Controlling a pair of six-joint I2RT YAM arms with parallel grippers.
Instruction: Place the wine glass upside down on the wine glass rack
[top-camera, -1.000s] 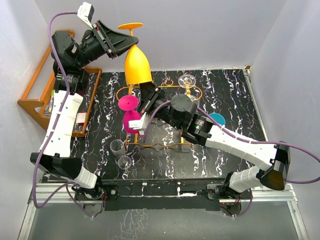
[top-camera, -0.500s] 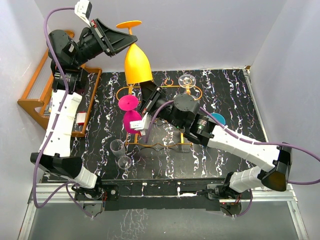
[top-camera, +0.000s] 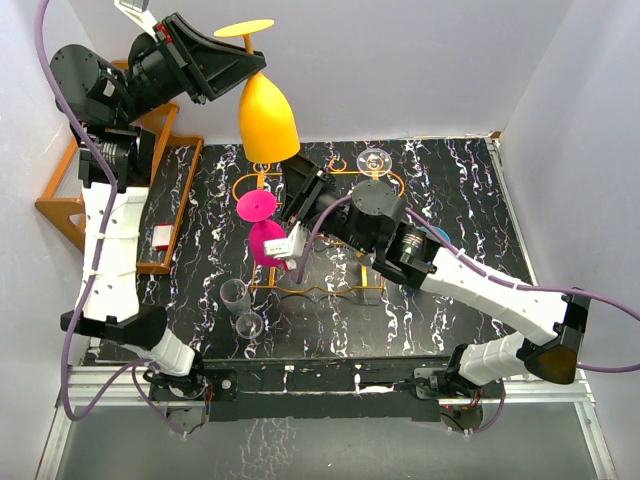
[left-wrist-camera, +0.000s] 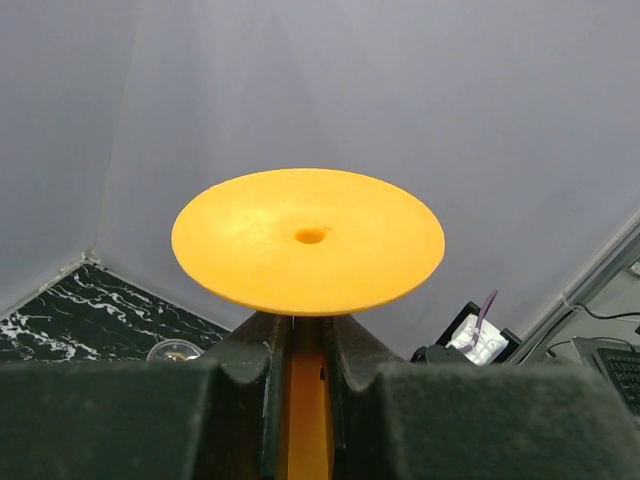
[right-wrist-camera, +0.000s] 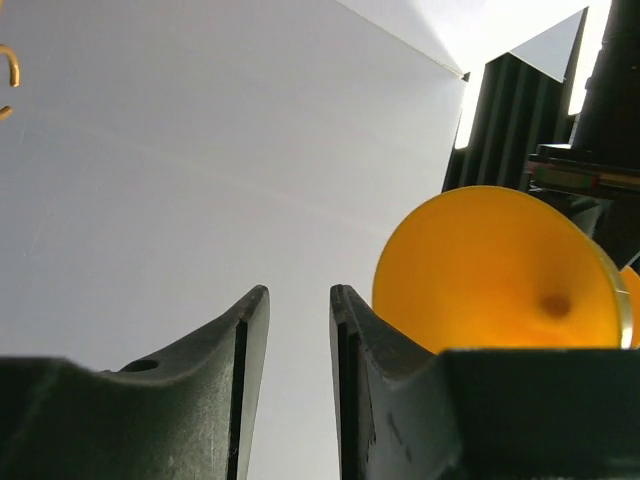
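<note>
One orange plastic wine glass hangs inverted, foot up and mouth down, its long axis near vertical, in open air high above the far-left end of the gold wire rack. The left gripper clamps the stem just under the foot. The right gripper, fingers slightly apart and empty, sits below the bowl.

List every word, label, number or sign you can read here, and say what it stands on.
No text can be read in any view.
White tag: print too small to read.
White and red box: markings too blurred to read.
</note>
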